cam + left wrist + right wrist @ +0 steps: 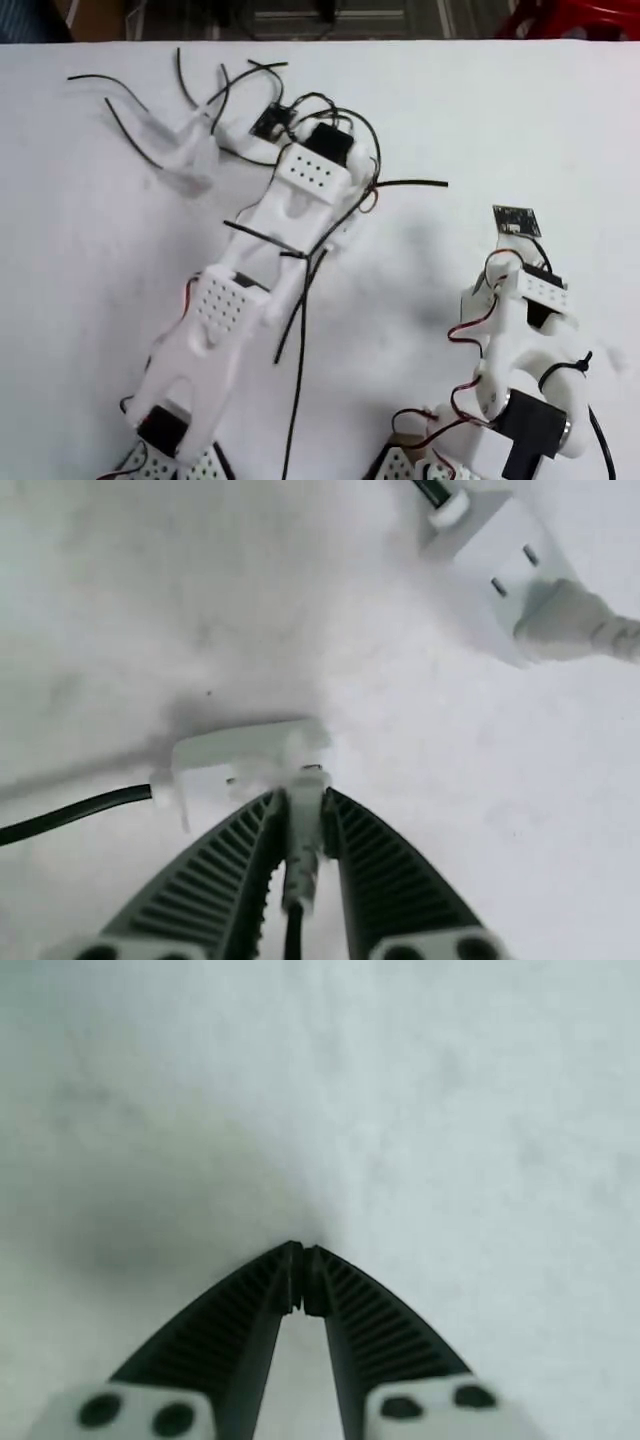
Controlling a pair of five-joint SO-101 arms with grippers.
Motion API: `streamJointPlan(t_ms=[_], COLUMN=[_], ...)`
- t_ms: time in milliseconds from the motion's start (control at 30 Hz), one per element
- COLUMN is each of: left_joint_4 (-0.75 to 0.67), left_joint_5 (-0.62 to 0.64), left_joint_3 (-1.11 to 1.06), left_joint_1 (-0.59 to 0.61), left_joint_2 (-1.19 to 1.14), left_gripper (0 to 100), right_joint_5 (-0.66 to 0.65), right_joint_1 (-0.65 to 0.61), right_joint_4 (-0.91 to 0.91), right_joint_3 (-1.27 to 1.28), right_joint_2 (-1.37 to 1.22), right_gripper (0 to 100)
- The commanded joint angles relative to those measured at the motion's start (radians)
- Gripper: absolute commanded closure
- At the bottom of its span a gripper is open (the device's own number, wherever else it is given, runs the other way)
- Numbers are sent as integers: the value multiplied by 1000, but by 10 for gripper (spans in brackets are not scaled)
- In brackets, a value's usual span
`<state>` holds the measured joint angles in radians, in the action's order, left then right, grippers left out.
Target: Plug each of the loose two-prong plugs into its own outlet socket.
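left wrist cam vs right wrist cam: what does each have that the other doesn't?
Left wrist has: the left gripper, jaws closed on a plug, right at a socket block with a black cord. Farther off is a second socket block with a grey plug in it.
Right wrist has: the right gripper, jaws shut on nothing.
Shared: the bare white table.

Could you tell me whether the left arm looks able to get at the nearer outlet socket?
Probably yes: the left gripper, shut on a plug, is right at the socket, with nothing between.
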<state>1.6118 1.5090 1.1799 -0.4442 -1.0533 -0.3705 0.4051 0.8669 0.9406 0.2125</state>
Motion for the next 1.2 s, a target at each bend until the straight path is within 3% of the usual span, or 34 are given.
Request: streamJointPlan(t_ms=[0, 67, 233, 500, 633, 900, 1033, 1167], left_joint_4=[135, 181, 176, 172, 173, 176, 176, 178], left_joint_5=[-5, -68, -388, -660, -928, -1382, -1587, -1889], left_joint_3=[-3, -14, -158, -259, -203, -172, -173, -270], left_joint_1=[18, 30, 81, 117, 111, 111, 114, 117], left_joint_2=[-2, 16, 61, 82, 105, 265, 331, 348], left_gripper=[976, 976, 976, 976, 960, 776, 759, 759], right_joint_5=[11, 11, 11, 11, 11, 11, 11, 11], right_joint_1=[4, 4, 4, 1, 1, 2, 1, 2], right_joint_4=[-15, -15, -15, -16, -16, -16, -16, -16], right_joint_3=[2, 2, 2, 0, 0, 0, 0, 0], right_joint_2=[12, 12, 12, 12, 12, 12, 12, 12], right_gripper=[978, 978, 978, 978, 978, 978, 978, 978])
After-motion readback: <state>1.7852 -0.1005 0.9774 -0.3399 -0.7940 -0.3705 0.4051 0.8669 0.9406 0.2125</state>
